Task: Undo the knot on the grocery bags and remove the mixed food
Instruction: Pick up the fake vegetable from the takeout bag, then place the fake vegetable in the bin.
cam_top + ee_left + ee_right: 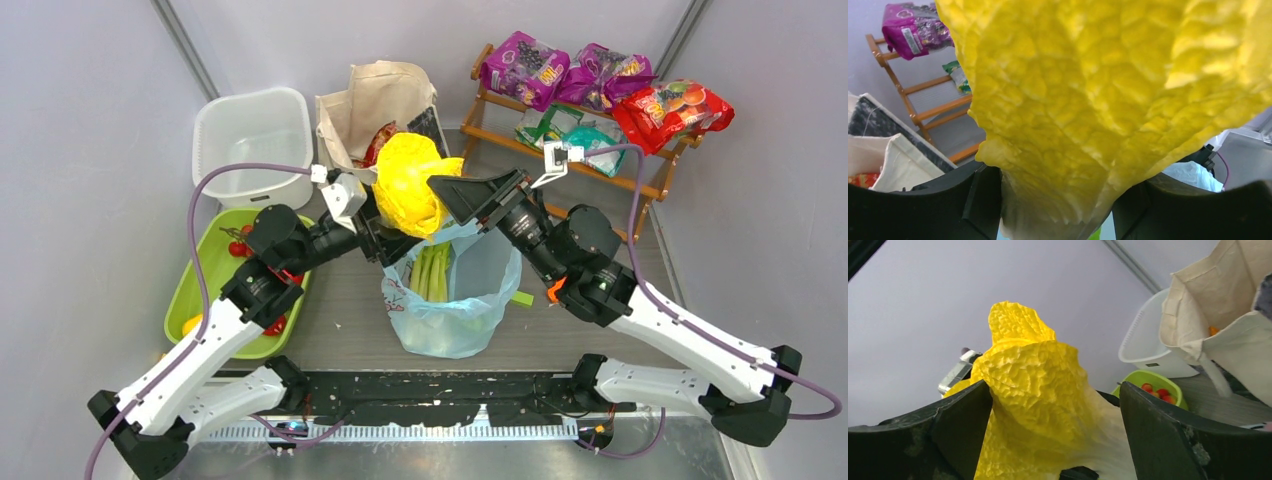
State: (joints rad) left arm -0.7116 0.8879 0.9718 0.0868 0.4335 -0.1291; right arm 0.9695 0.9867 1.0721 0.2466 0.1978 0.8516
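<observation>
The yellow vegetable (410,185), a crinkly leafy cabbage, is held up above the light-blue plastic bag (455,300). My left gripper (390,235) is shut on its pale base, which fills the gap between the fingers in the left wrist view (1058,215). My right gripper (447,200) is open, its jaws spread wide on either side of the vegetable (1038,385). The bag's mouth stands open with green-white stalks (432,270) inside; no knot shows. The cream canvas tote (375,100) stands behind with a red packet (378,142) in it.
A green tray (205,275) with small red fruits (240,245) lies at the left and a white tub (250,135) behind it. A wooden rack (590,160) at the back right holds purple, teal and red packets (670,110). A small green piece (522,297) lies beside the bag.
</observation>
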